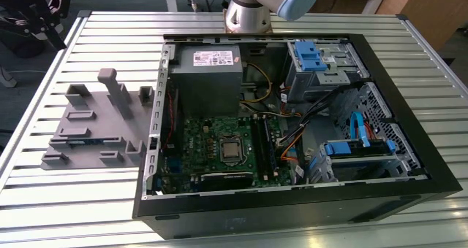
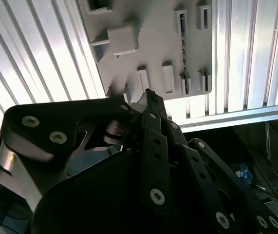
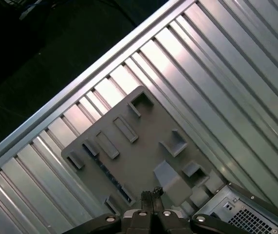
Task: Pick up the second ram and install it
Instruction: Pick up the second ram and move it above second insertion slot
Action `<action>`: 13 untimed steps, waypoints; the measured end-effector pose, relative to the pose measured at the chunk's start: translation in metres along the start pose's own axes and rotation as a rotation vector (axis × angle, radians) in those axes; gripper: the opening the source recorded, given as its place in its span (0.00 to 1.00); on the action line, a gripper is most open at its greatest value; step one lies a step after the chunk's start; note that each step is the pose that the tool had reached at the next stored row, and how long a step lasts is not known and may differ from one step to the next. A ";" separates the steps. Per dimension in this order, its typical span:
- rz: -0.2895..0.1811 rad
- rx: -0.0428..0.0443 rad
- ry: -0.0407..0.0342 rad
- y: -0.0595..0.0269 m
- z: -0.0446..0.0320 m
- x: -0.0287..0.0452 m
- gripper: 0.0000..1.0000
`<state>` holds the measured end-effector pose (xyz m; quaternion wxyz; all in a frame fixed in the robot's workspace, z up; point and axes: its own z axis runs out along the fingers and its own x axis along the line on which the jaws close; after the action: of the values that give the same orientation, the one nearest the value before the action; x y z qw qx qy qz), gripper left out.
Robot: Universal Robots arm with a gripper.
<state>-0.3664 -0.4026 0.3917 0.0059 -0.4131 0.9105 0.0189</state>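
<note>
Exterior view: the ram (image 1: 79, 142) sits in the grey tray (image 1: 98, 126), mid-left on the worktop (image 1: 73, 204). Second wrist view: the claw (image 2: 151, 96), pressed together and empty, hangs over that tray. First wrist view: lowered shut, it might jab the ram

So the gripper (image 3: 151, 197) is mostly chopped off by the frame edge in the first wrist view, with just its tip and a bit of linkage poking in. In the second wrist view its black links sit in front of just a small bit of the grey holder tray (image 2: 153, 48). The second ram (image 2: 183, 63) is just a thin edge down in a tray slot, so chips and label can't be made out. In the exterior view the arm (image 1: 249, 10) gets cut by the top edge, the PC case (image 1: 292, 220) has its near wall just above the bottom edge, and the black motherboard slots (image 1: 260, 144) are too small to tell what's in them.
</note>
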 end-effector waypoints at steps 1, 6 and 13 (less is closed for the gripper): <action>-0.018 -0.0005 0.0005 0.0000 0.0001 0.0000 0.11; -0.109 -0.0029 0.0032 0.0000 0.0003 0.0000 0.11; -0.236 -0.0062 0.0070 0.0000 0.0007 0.0000 0.11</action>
<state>-0.3664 -0.4026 0.3910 0.0036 -0.5177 0.8553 0.0195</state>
